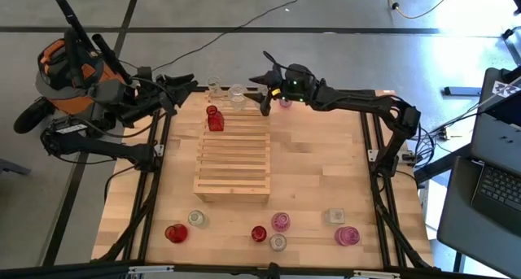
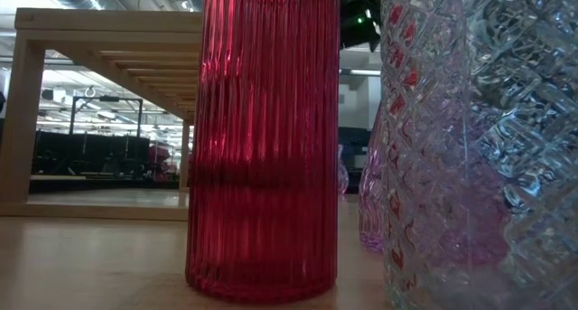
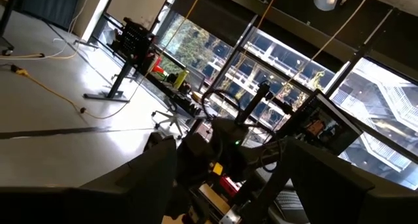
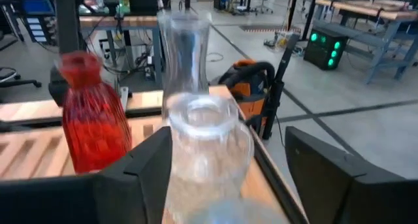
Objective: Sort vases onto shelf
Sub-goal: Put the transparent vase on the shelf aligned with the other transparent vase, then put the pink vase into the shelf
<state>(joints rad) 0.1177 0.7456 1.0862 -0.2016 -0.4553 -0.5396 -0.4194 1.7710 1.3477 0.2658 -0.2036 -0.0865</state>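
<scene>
A clear vase (image 4: 208,145) stands upright – long axis vertical, mouth up – at the far end of the shelf (image 1: 234,159), between the spread fingers of the right gripper (image 1: 255,94), which are not pressed against the glass. A taller clear vase (image 4: 185,54) and a red vase (image 1: 215,119) are seen beside it. The left gripper (image 1: 181,85) is held open off the table's far left corner – nothing is between its fingers.

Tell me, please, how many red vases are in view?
3: one red vase on the shelf's far end, two on the table's near side. None seem hidden.
</scene>
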